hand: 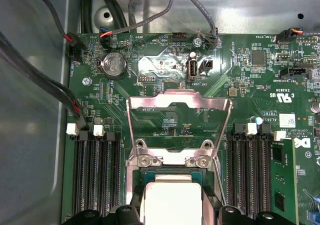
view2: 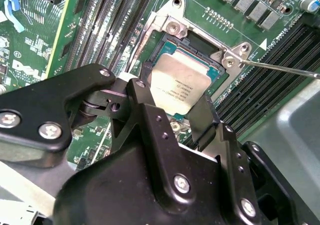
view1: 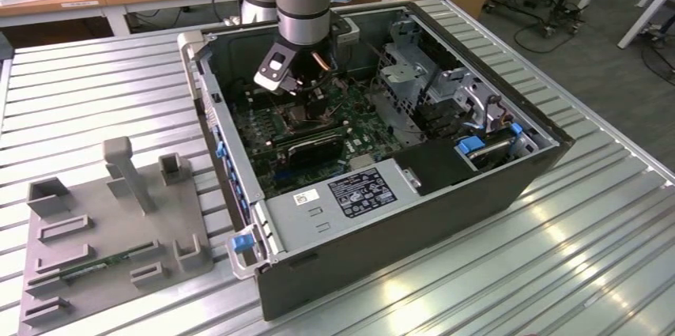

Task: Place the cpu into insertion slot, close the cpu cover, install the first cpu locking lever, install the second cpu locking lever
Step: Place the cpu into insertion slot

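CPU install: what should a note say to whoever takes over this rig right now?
The gripper, inside the computer case, has its jaws closed on the cpu from two sides.
The cpu is at the insertion slot; fully seated or not, cannot tell.
The cpu cover stands open, tilted up off the slot.
Done: cpu at slot. Not done: cover closing, both locking levers; one lever rod juts free beside the slot.
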Tool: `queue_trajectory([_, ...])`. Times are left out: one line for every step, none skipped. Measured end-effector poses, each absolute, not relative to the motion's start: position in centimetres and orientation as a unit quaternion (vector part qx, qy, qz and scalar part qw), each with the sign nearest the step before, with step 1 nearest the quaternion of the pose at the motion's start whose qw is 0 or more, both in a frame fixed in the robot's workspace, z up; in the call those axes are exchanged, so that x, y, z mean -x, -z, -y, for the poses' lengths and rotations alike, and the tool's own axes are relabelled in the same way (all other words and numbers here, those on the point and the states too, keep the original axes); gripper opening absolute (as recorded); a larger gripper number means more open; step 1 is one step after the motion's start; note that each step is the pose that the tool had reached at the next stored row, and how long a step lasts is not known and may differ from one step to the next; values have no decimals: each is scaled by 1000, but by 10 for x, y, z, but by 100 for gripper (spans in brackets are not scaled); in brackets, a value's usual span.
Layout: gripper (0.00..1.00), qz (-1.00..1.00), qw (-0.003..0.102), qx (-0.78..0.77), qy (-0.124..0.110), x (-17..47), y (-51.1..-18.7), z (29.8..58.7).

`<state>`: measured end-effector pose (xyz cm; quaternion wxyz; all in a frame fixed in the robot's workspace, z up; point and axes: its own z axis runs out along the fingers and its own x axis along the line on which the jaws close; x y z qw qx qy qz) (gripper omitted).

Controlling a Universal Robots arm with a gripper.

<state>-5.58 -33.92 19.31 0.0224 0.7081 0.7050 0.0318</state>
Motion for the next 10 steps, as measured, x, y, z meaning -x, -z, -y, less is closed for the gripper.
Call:
queue_trajectory([54, -705, 22, -708, -32, 56, -193, 339])
queue_trajectory([54, -705, 22, -708, -32, 56, -193, 339])
queue_trajectory([54, -705, 22, -708, -32, 56, -193, 339])
queue_trajectory([54, -705, 22, -708, -32, 56, -193, 339])
queue_trajectory([54, -705, 22, -708, -32, 56, -192, 339])
queue_trajectory([54, -705, 22, -708, -32, 56, -192, 339])
queue_trajectory([54, -705, 22, -708, -31, 56, -192, 339])
queue_trajectory([54, -705, 22, -708, -32, 56, -192, 339])
queue_trajectory([54, -705, 22, -708, -32, 56, -192, 339])
queue_trajectory([54, -705, 22, -708, -32, 56, -192, 339])
